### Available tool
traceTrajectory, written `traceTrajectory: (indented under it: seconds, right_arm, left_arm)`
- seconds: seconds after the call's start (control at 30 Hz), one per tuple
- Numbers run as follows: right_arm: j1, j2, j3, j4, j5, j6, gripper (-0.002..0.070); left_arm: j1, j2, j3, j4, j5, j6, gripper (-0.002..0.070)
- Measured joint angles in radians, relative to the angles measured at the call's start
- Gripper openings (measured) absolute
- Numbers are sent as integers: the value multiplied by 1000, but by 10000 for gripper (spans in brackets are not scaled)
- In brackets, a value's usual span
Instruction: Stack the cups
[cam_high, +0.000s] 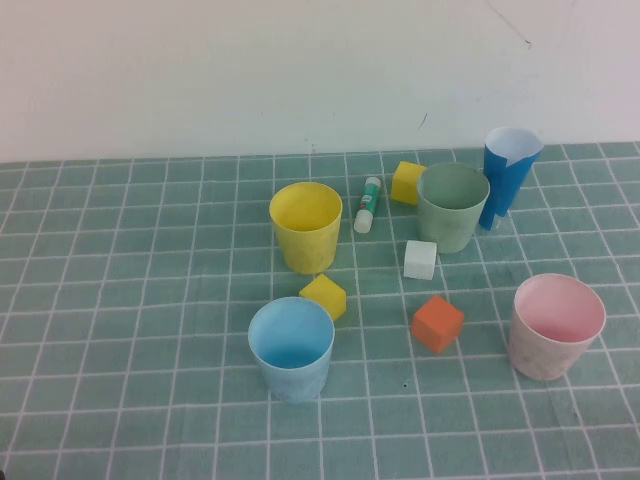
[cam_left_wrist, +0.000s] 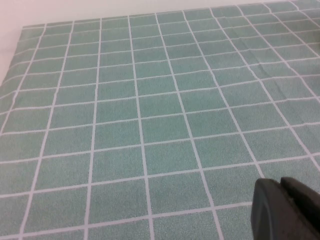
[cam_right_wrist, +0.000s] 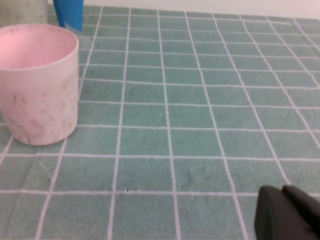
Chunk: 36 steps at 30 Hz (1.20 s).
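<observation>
A green grid-patterned bench (cam_high: 120, 300) stands against a white wall. The left gripper (cam_left_wrist: 287, 210) is closed and empty, low over bare bench. The right gripper (cam_right_wrist: 290, 215) is closed and empty, near the pink cup (cam_right_wrist: 37, 82). All four cups stand upright and apart: blue cup (cam_high: 291, 348), yellow cup (cam_high: 306, 227), green cup (cam_high: 453, 206), pink cup.

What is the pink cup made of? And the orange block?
The pink cup looks like thin matte paper or card, its wall faintly mottled and its rim thin. The orange block looks like matte foam or painted wood, with flat unshiny faces; which one is unclear.
</observation>
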<state>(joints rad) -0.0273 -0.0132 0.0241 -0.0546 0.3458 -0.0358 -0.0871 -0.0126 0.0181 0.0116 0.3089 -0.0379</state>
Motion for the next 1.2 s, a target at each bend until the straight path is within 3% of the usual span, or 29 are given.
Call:
traceTrajectory:
  seconds: [1.2]
  right_arm:
    - [0, 0, 4, -6, -59, 1, -1]
  left_arm:
    - [0, 0, 0, 0, -23, -2, -2]
